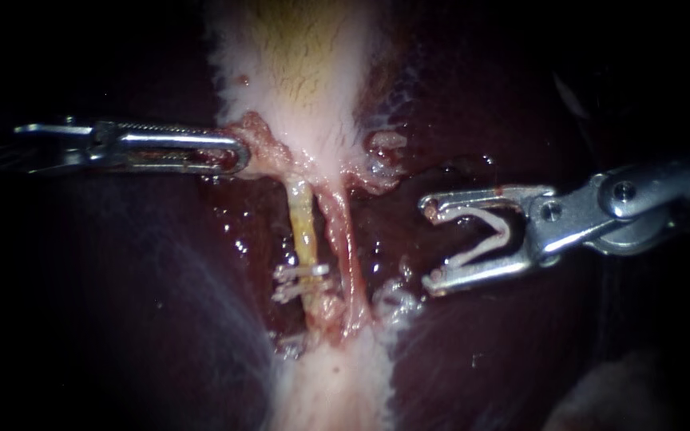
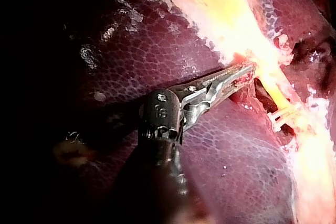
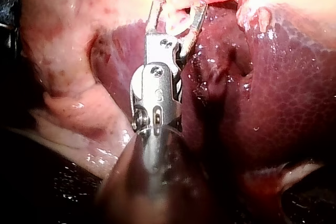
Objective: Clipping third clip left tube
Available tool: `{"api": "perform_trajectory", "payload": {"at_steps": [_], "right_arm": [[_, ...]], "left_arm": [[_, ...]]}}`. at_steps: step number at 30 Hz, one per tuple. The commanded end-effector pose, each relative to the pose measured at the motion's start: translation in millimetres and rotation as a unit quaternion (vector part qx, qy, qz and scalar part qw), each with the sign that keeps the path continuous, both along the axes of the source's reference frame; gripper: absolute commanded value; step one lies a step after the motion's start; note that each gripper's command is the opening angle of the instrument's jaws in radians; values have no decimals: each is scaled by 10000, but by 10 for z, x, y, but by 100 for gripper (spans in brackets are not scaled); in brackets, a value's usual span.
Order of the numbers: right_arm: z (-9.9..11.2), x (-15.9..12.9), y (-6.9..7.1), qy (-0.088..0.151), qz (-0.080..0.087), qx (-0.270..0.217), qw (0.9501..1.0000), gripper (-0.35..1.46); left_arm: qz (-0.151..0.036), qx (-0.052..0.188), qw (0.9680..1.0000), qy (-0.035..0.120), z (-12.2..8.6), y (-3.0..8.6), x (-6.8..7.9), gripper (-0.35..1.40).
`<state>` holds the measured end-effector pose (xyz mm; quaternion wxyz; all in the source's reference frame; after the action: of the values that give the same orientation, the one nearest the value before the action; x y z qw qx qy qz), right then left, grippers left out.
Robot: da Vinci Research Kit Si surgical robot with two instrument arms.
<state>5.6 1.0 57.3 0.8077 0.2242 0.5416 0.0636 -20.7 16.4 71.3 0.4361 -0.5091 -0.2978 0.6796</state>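
Note:
The yellow left tube [image 1: 301,223] runs down from the gallbladder's neck and carries two white clips [image 1: 303,281] low on it. The reddish right tube [image 1: 341,235] lies beside it. My left instrument [image 1: 241,156] has its jaws shut on red tissue at the neck, seen too in the left wrist view [image 2: 251,69]. My right instrument [image 1: 431,246] stands to the right of both tubes, apart from them. Its jaws stand wide and hold a white V-shaped clip [image 1: 493,235] between them. The right wrist view shows this instrument [image 3: 176,6] and its clip [image 3: 178,23] close to the tubes.
The pale gallbladder [image 1: 305,64] hangs at the top centre. Dark wet liver [image 1: 121,279] lies on both sides. Pale fatty tissue [image 1: 337,383] sits below the tubes, and frayed red tissue [image 1: 385,152] at the neck's right.

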Motion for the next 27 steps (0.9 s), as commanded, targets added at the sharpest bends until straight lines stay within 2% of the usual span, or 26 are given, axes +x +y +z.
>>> {"api": "perform_trajectory", "payload": {"at_steps": [1, 7, 12, 21, 27], "right_arm": [[0, 0, 0, -1, 2, 2, 10000, 48], [0, 0, 0, -1, 1, 2, 10000, 48], [0, 0, 0, -1, 1, 2, 10000, 48], [0, 0, 0, -1, 2, 2, 10000, 48], [0, 2, 0, -2, 4, 2, 10000, 48]], "left_arm": [[3, -4, 10000, -4, 0, 0, 0, -35], [9, 39, 10000, -18, -8, -1, 8, -35], [-18, 90, 10000, 5, -37, 4, 22, -35], [-176, 174, 9996, -128, -88, 11, 40, -35], [-186, 130, 9996, -143, -99, 11, 44, -35]]}}
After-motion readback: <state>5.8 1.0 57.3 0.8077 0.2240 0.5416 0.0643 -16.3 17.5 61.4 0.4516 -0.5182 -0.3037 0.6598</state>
